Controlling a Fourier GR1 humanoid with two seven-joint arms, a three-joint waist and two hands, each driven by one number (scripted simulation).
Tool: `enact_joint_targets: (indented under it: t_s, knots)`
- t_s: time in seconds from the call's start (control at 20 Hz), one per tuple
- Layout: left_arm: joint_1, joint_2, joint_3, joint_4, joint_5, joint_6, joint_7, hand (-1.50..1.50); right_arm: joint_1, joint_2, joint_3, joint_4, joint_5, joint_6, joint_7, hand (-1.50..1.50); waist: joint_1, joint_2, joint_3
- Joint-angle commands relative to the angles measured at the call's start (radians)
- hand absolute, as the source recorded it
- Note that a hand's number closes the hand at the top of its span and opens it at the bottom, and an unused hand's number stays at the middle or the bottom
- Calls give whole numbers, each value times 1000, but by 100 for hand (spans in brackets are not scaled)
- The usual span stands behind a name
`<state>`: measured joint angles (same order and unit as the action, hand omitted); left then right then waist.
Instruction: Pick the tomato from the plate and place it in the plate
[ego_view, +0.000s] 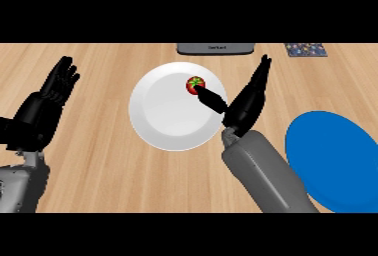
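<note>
Two plates showing: small red tomato (195, 85) lying on round white plate (159, 125); right hand (240, 102) spread, thumb touching tomato. Pick step judged; closing next. Round blue plate (332, 160) bare. Left hand (48, 100) resting, fingers straight.

Wooden counter (111, 165) — carries white plate (159, 125), blue plate (332, 160), grey device (215, 48), dark patterned item (306, 49) at far edge.
</note>
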<state>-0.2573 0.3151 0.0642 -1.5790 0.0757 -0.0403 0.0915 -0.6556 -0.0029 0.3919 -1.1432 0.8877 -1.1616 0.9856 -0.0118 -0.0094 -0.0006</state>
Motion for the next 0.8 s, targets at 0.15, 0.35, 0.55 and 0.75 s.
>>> enact_joint_targets:
  t_s: [0.15,0.35,0.55,0.75]
  knots:
    - [38,18,28,-82,28,-21,53,0,389,2,96,-422,191,72,45,-150,-13,-3,0]
    - [-15,-20,3,-49,-19,13,55,0,553,-19,101,-607,249,159,40,-150,-4,5,0]
    - [30,-30,4,-121,-15,-5,70,0,637,-54,108,-734,244,202,12,-150,7,7,0]
    - [-7,-30,15,-41,-15,-18,39,0,828,-147,171,-849,286,183,-20,-150,0,7,0]
